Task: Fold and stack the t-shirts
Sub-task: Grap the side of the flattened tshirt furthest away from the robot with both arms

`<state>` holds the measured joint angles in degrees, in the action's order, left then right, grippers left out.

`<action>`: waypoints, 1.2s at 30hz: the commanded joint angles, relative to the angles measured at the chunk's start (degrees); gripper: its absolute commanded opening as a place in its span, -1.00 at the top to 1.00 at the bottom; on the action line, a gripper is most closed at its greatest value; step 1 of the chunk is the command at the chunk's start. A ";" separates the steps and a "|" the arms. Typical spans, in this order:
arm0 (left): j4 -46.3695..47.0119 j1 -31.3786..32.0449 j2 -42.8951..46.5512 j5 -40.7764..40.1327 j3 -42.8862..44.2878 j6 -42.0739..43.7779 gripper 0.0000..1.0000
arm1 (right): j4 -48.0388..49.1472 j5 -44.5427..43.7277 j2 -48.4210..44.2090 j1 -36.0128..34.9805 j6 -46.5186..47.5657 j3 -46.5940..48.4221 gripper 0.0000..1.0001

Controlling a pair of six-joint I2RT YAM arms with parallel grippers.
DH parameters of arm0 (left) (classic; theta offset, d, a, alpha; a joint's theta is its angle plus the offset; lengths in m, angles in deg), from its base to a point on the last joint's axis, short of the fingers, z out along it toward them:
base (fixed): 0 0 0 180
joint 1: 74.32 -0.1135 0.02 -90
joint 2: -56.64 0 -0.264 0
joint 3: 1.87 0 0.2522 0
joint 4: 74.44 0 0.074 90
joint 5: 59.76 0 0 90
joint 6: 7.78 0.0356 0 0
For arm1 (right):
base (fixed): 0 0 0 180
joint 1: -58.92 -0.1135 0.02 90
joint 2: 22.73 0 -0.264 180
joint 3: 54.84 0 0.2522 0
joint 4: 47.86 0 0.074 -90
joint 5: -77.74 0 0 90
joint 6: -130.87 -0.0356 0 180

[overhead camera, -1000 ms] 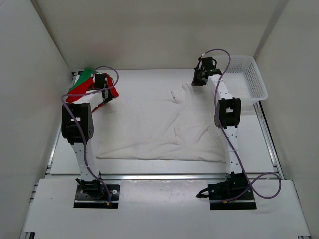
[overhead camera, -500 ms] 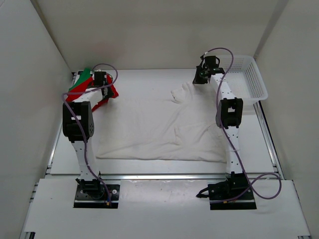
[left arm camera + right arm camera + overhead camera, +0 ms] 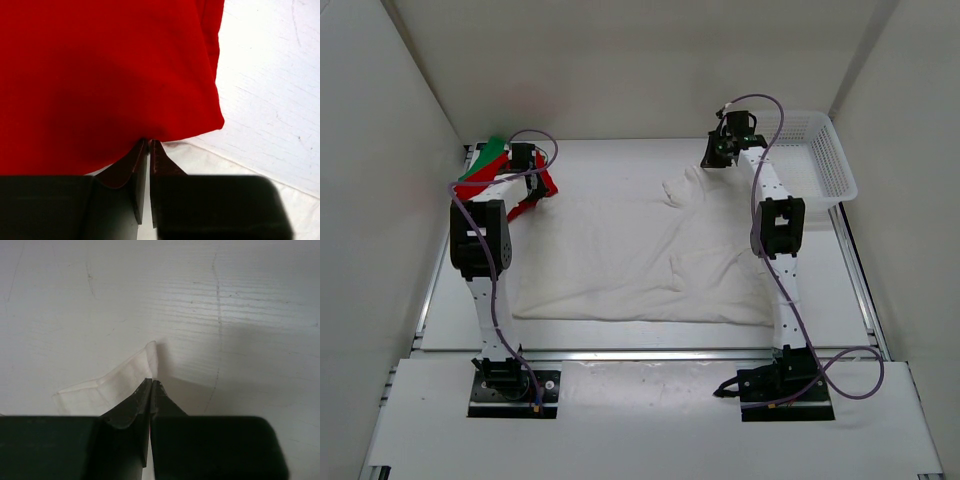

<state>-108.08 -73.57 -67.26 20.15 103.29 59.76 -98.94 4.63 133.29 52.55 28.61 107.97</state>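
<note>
Starting at the far left of the overhead view: the green t-shirt is bunched up in the table's 10 o'clock corner, right by the side wall. The red t-shirt sits on its 4 o'clock side, touching it, with a thin red strip running off toward 8 o'clock beside the left arm.

The left claw is right on the red one. On its wrist cam the two fingers are pressed nearly together with just a hairline slit between them. The lower edge of the red cloth gets drawn into a little point at the tips, so it looks like a pinch on the hem. Red fills most of that view, with bare table off at 3 o'clock.

In the middle of the table is the white t-shirt, spread mostly flat with some wrinkles. Its long straight edge lies at 6 o'clock, nearest the arm bases, and a rumpled sleeve pokes up toward 1 o'clock.

The right claw is at that sleeve end, fully closed. Its wrist cam shows a small hemmed corner of white fabric coming in from 9 o'clock and caught between the tips, throwing a shadow on the table below.

Far right, around 2 o'clock, a white mesh basket sits at the table's corner.
</note>
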 commanded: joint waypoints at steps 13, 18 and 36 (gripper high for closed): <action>0.99 0.39 5.68 1.56 -2.10 -1.01 1.00 | -4.86 -0.09 -5.55 0.65 0.47 4.67 1.00; 3.62 0.21 9.37 2.79 -5.00 -1.80 1.00 | -9.07 -2.29 -8.97 0.66 1.17 4.50 1.00; 6.08 -4.97 19.04 9.65 -16.25 -5.32 1.00 | -12.38 -6.59 -31.19 -0.04 3.81 -28.82 1.00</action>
<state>-102.29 -77.37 -52.70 28.32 88.14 54.69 -114.53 -0.05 109.88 53.03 31.02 90.90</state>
